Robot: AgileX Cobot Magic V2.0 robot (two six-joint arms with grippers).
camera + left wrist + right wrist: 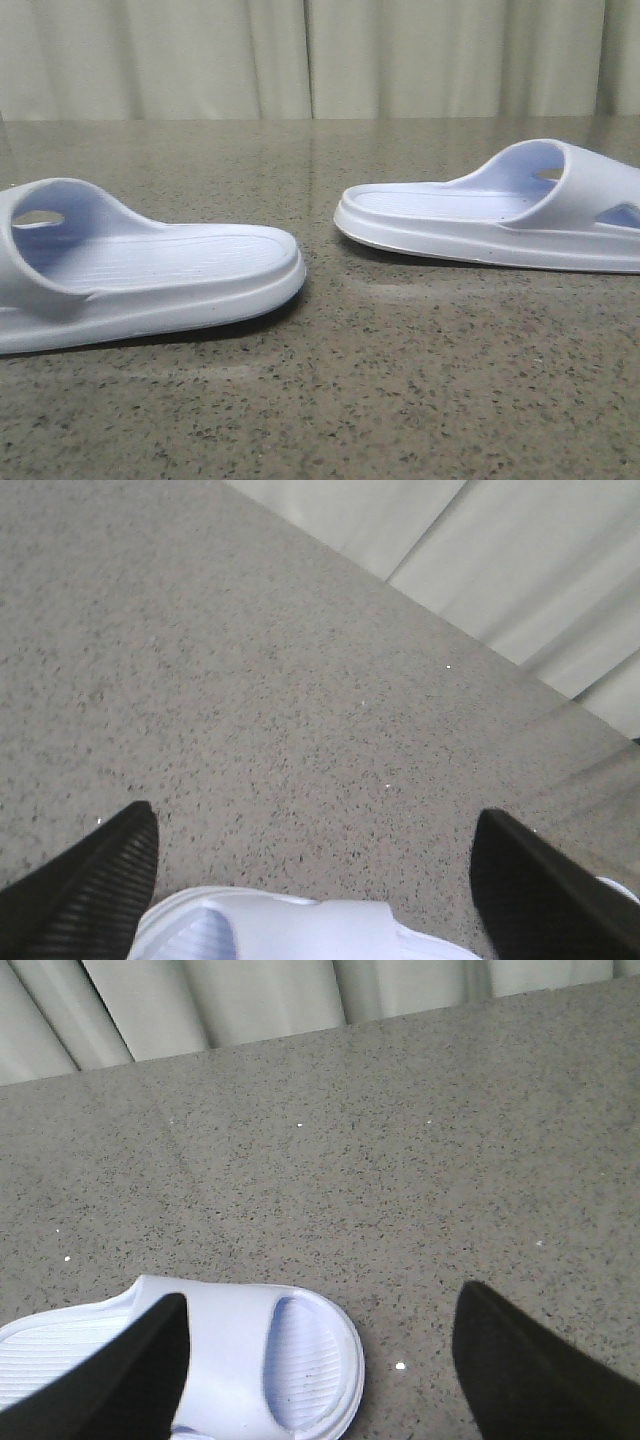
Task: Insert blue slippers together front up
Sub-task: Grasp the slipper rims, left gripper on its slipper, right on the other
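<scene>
**Op A:** Logging the front camera first. I see the left slipper (pixel 140 270) lying flat on the speckled stone table (pixel 400 400), heel end pointing toward the middle. The right slipper (pixel 500 220) sits a little farther back, also sole down, its heel end facing the first one. The two are apart, with bare tabletop between them.

**Op B:** Arms?

**Op A:** Neither arm shows in the front camera. On the left wrist camera, the left gripper (pixel 315 880) has its black fingers (pixel 95 885) spread wide and nothing between them — a pale slipper (pixel 290 930) shows just under the lower edge, between the fingers but untouched as far as I can tell.

**Op B:** And the right?

**Op A:** Right gripper (pixel 325 1370) likewise spread. One finger (pixel 130 1380) overlaps the strap of the slipper (pixel 250 1350) in the picture; I cannot tell whether it touches. The other finger hangs over bare table. Pale curtains (pixel 320 55) run behind the table's far edge.
</scene>
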